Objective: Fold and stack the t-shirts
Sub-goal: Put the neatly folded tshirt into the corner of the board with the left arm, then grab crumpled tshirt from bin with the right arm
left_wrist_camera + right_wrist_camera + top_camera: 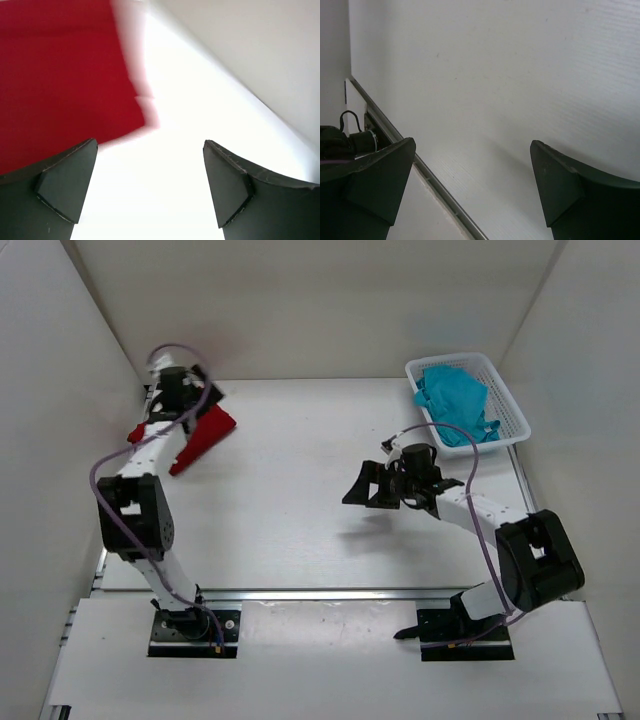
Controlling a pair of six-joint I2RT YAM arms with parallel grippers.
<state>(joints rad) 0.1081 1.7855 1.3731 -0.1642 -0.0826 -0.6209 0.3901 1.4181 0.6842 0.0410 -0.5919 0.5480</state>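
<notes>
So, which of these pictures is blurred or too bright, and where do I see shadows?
Left wrist view: the dark red t-shirt has a smeared edge, and the table beside it is blown out to plain white. Right wrist view: dimmer and grey, the fingers nearly black. Top view: even light, the left gripper blurred by motion, a soft shadow on the table under the right gripper.
</notes>
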